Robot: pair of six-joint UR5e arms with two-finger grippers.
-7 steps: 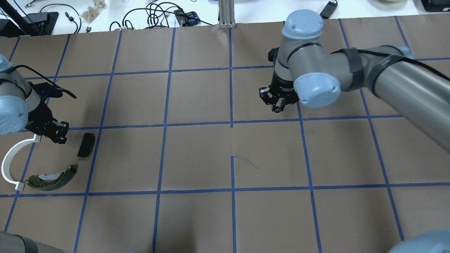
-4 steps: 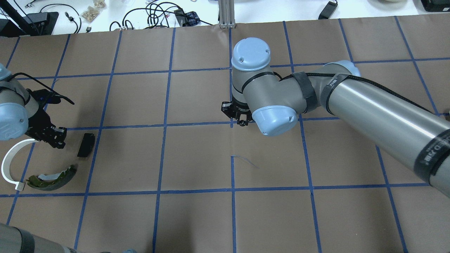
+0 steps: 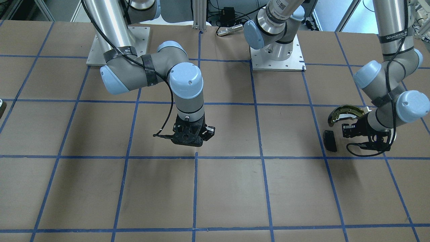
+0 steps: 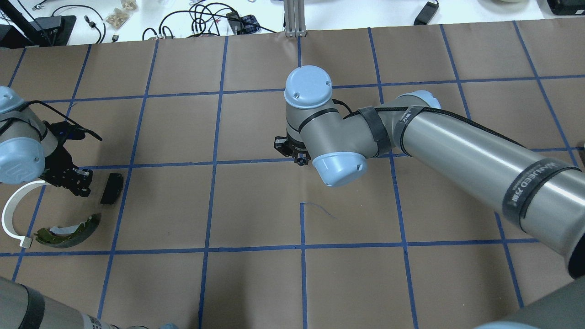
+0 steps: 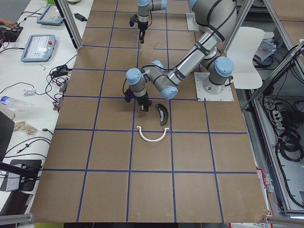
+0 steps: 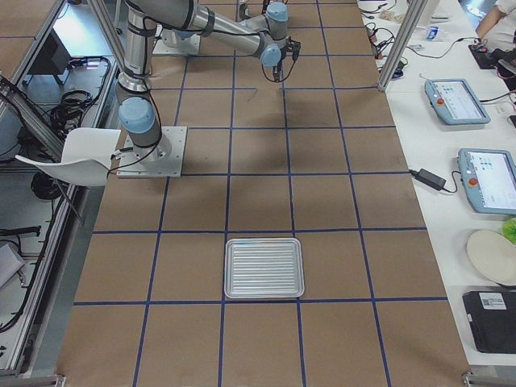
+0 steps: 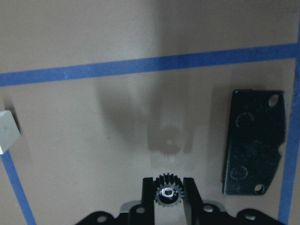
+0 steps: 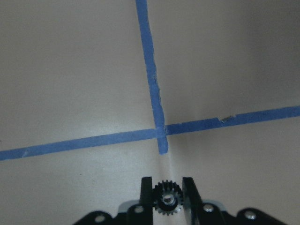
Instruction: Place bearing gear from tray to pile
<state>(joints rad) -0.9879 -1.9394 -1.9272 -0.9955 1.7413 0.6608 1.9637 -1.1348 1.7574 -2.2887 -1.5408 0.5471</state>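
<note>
Two pincers each carry a small toothed wheel. The left pincer (image 7: 168,183) is nearly closed, with its fingers pressing on opposite sides of the bearing gear (image 7: 168,196). It hangs a little above the surface (image 4: 256,205), where the shadow of the gear falls. The right pincer (image 8: 167,185) grips a second gear (image 8: 168,199) in the same way, over a crossing of blue tape lines.

Just beside the left pincer, toward the middle of the surface, lies the dark pad (image 7: 253,140). On its other side is the white arc (image 4: 5,214), and closer to the robot is the olive brake shoe (image 4: 68,230). These three make the pile. The right pincer is well apart from them. The tray (image 6: 264,268) is far from both pincers, toward the end on the robot's right.

I judge the gear to be light, hard and stiff, not fragile. Its teeth help the grip, so a hold across the toothed rim looks suitable. Because it is round and small, it may roll or bounce, so a low release seems safer.
</note>
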